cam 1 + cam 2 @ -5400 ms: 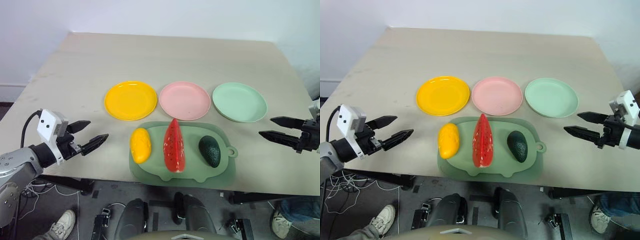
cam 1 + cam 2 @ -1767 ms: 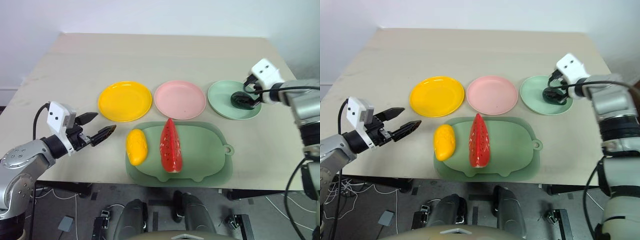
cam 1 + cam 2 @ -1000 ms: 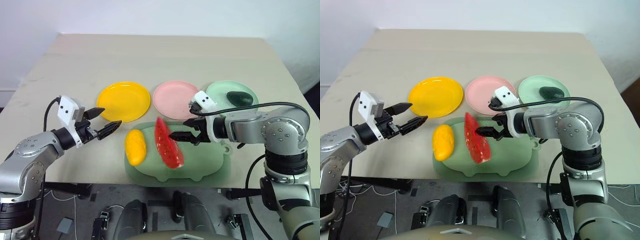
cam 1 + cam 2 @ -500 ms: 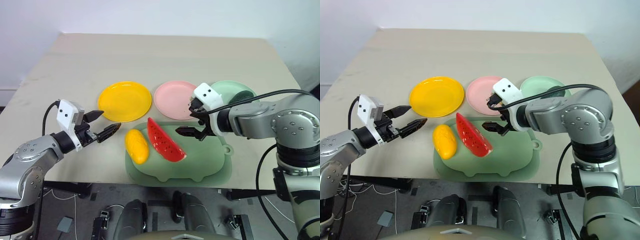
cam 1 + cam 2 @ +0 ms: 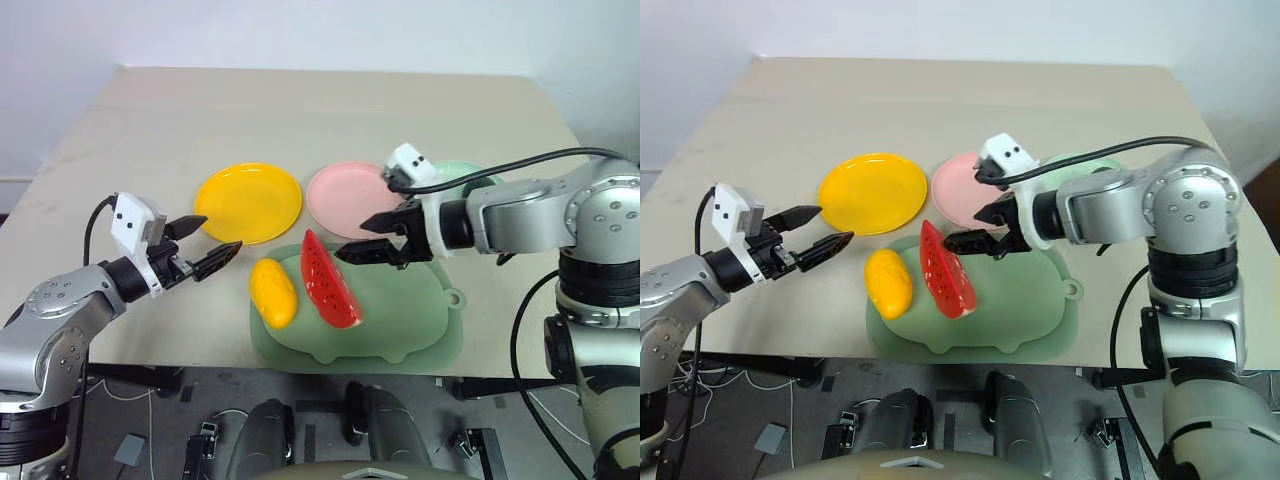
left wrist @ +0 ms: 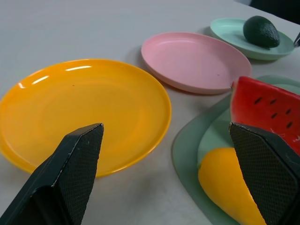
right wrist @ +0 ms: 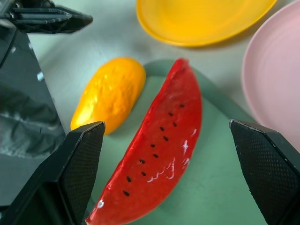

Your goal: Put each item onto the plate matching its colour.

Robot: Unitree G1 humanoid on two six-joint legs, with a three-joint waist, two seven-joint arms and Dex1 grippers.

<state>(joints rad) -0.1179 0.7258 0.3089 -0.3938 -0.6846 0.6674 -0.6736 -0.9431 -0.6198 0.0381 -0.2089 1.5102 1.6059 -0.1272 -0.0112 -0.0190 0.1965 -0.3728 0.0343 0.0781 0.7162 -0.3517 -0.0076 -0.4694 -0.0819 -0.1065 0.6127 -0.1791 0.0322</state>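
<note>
A: The watermelon wedge lay tilted on the green pig-shaped board, seeds showing, its point toward the pink plate.

B: And the yellow mango sat just beside it on the board's left edge, the two nearly touching.

A: The avocado was already on the mint green plate, off at the far right of the row of plates.

B: The yellow plate and the pink one were both bare, side by side on the tabletop.

A: The right hand hung over the board's back edge, just right of the wedge, fingers spread wide and gripping nothing.

B: From its wrist camera the wedge sat squarely between the two black fingers, mango off to one side.

A: The left hand hovered over the tabletop beside the yellow plate, fingers apart too, empty, pointing toward the plate's near right edge.
</note>
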